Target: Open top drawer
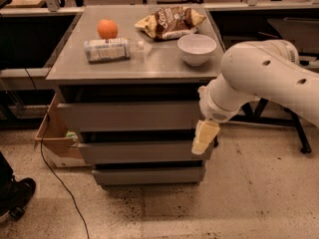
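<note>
**A:** Where is the top drawer [129, 116]?

**B:** We see it right under the grey tabletop [149, 67] of a low cabinet in the middle of the view. It is the widest and tallest of three plain grey fronts with no handles. A dark gap runs along its upper edge.

**A:** And below it?

**B:** We find the middle drawer [142, 152], which is narrower, then the bottom drawer [149, 175], which is the shortest. Dark slits separate them.

**A:** Where is the gripper [203, 139]?

**B:** It hangs pointing down at the cabinet's right front corner, a pale cream piece beside the right end of the middle drawer. It seems to be just in front of that corner, perhaps touching it. It is open. The thick white arm [259, 78] comes in from the right, and its rounded wrist sits level with the right end of the top drawer.

**A:** What lies on top?

**B:** We see an orange [107, 29] at the back left, with a clear, white-labelled bottle lying on its side just in front of it. A crumpled snack bag [169, 21] is at the back, and a white bowl [197, 49] stands near the right edge.

**A:** And around the cabinet?

**B:** We make out a cardboard box [50, 133] against its left side. A black cable [55, 176] trails over the speckled floor [224, 203], and a dark shoe [15, 195] is at the lower left.
</note>
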Controlling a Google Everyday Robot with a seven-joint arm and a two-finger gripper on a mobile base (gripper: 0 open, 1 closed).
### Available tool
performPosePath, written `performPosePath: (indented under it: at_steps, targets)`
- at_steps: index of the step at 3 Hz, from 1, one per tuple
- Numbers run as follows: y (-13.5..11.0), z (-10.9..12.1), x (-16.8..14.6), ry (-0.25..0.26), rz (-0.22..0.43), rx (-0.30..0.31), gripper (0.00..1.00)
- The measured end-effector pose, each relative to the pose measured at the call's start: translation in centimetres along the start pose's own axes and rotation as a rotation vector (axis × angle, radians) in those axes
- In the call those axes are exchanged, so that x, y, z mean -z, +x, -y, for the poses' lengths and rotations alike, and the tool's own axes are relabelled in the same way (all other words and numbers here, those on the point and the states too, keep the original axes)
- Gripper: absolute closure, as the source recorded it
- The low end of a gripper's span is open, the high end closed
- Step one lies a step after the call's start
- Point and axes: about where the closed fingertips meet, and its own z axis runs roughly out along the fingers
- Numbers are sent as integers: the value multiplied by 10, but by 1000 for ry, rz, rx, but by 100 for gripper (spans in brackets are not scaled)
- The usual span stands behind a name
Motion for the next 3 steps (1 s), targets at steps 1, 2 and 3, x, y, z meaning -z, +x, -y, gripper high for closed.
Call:
performPosePath:
  at_steps: [1, 2, 3]
  targets:
    - [-1, 7, -28, -6, 13, -15, 0]
    - [-1, 17, -54, 1, 31, -23, 0]
    - [-4, 31, -76, 16, 61, -22, 0]
